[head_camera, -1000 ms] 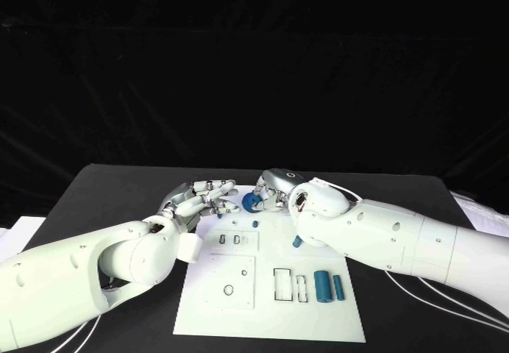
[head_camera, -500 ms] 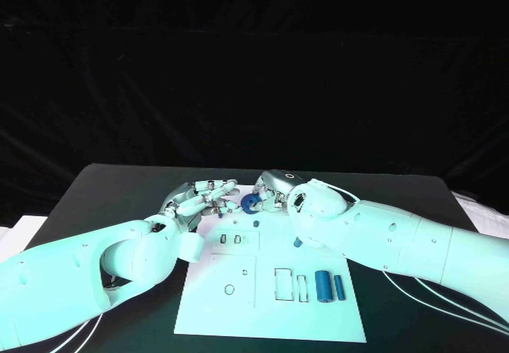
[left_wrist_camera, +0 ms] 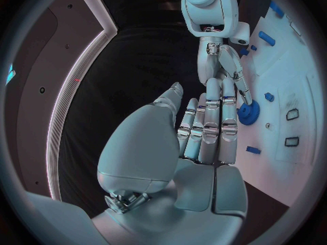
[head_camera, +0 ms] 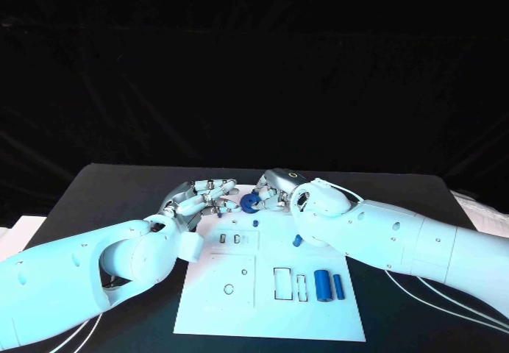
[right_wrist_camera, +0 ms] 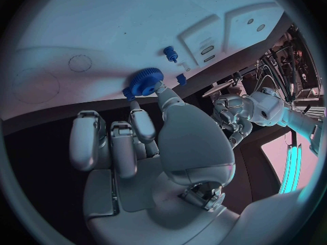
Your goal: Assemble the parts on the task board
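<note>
A blue gear (head_camera: 250, 204) sits at the far edge of the white task board (head_camera: 239, 305). My right hand (head_camera: 278, 193) pinches the gear (right_wrist_camera: 141, 81) between thumb and a finger (right_wrist_camera: 140, 121). My left hand (head_camera: 201, 195) lies just left of the gear (left_wrist_camera: 248, 113) with straight fingers (left_wrist_camera: 207, 128) held together and nothing in them. Two blue cylinders (head_camera: 322, 284) lie side by side on the board's near right part. A small blue peg (right_wrist_camera: 169, 51) and another small piece (right_wrist_camera: 181, 79) lie on the board close to the gear.
The board carries several slots and holes, with a rectangular recess (head_camera: 283, 284) beside the cylinders. One small blue piece (head_camera: 297, 240) lies under my right forearm (head_camera: 393, 235). Black table (head_camera: 117, 191) surrounds the board. Both forearms cover the board's sides.
</note>
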`<action>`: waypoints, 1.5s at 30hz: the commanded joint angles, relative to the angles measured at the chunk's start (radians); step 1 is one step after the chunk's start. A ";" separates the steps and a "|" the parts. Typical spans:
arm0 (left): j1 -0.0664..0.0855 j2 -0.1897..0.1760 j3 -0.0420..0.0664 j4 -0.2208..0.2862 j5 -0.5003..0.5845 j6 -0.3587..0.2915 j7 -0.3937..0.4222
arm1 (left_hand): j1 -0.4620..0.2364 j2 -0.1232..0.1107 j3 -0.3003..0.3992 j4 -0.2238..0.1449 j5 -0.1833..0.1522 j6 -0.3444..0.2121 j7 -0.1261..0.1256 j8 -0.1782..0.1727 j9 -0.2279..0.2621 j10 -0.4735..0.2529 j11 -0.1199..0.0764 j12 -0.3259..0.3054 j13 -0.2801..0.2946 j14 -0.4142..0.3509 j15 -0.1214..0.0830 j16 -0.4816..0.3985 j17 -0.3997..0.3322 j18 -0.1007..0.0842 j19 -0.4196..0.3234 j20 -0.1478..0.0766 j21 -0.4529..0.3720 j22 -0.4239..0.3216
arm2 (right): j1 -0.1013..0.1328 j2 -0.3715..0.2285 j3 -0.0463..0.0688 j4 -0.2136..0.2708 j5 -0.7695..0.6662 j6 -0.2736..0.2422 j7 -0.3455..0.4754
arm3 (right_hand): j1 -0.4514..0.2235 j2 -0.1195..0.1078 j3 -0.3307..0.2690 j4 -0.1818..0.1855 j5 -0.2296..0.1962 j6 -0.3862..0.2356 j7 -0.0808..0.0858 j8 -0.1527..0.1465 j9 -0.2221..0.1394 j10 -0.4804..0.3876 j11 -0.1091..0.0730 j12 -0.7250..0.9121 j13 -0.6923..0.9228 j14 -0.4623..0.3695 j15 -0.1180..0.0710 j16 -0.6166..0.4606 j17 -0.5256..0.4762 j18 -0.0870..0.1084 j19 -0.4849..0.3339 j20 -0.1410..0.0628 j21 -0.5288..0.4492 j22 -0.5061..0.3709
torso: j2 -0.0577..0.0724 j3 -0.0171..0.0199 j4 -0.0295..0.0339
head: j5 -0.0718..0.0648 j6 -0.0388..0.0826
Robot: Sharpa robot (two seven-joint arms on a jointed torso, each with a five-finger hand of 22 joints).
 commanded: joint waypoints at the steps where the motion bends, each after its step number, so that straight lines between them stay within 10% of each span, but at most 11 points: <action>1: 0.001 0.002 0.001 0.001 0.001 0.019 0.004 | 0.003 0.008 -0.002 -0.006 -0.006 0.003 0.004 -0.004 0.000 0.002 0.001 -0.006 -0.001 -0.007 0.000 0.006 0.001 0.016 0.005 -0.002 0.004 0.002 | -0.001 0.001 0.000 0.003 0.033 0.029 0.030 | -0.001 0.005 -0.008 0.010 0.008 0.010 -0.005 0.006 0.003 0.015 -0.002 0.014 0.014 0.084 0.007 -0.003 0.178 0.001 0.001 0.005 -0.001 0.004 | 0.000 0.0000 0.0003 | 0.000 -0.001; 17: 0.001 0.002 0.001 0.001 0.001 0.018 0.002 | 0.003 0.008 -0.002 -0.006 -0.006 0.003 0.004 -0.004 0.000 0.002 0.001 -0.006 -0.001 -0.007 0.000 0.006 0.001 0.016 0.005 -0.002 0.004 0.002 | -0.006 0.036 -0.004 -0.039 0.085 0.075 -0.004 | -0.032 0.022 -0.036 0.058 0.014 -0.002 -0.001 -0.002 0.004 0.020 0.001 0.024 0.026 0.085 0.009 -0.001 0.182 0.000 0.002 0.006 0.001 0.007 | 0.000 -0.0009 0.0024 | 0.001 -0.007; 31: 0.001 0.001 0.001 0.002 0.001 0.019 0.000 | 0.003 0.008 -0.001 -0.009 -0.006 0.003 0.004 -0.005 0.000 0.003 0.001 -0.007 -0.001 -0.010 0.000 0.007 0.005 0.015 0.004 -0.002 0.005 0.003 | -0.014 0.031 -0.005 -0.041 0.059 -0.026 0.018 | -0.001 0.019 -0.039 0.056 0.037 -0.021 0.004 -0.001 0.001 0.018 0.005 0.023 0.027 0.085 0.013 -0.001 0.182 0.000 0.002 0.010 0.002 0.008 | 0.000 0.0008 -0.0015 | 0.003 -0.005; 40: 0.001 -0.003 0.001 0.000 0.001 0.020 -0.001 | 0.003 0.008 -0.001 -0.009 -0.006 0.003 0.004 -0.005 0.000 0.003 0.001 -0.007 -0.001 -0.010 0.000 0.007 0.005 0.015 0.004 -0.002 0.005 0.003 | -0.014 -0.070 -0.002 0.059 0.144 -0.206 0.231 | 0.026 0.020 -0.036 0.046 0.068 -0.009 0.001 0.004 0.003 0.021 0.002 0.027 0.033 0.086 0.011 -0.001 0.185 -0.001 0.005 0.009 0.005 0.013 | -0.001 0.0012 -0.0021 | 0.003 -0.003; 45: 0.001 -0.007 0.001 -0.001 0.001 0.020 -0.001 | 0.002 0.008 -0.001 -0.010 -0.006 0.002 0.004 -0.006 -0.001 0.002 0.001 -0.008 -0.001 -0.011 0.001 0.008 0.006 0.015 0.004 -0.002 0.005 0.003 | 0.003 -0.186 0.004 0.127 0.280 -0.191 0.382 | 0.056 0.026 -0.027 0.030 0.072 0.000 -0.001 0.005 0.005 0.019 0.000 0.024 0.033 0.086 0.009 0.000 0.185 0.000 0.002 0.007 0.004 0.012 | -0.001 0.0018 -0.0047 | 0.003 0.001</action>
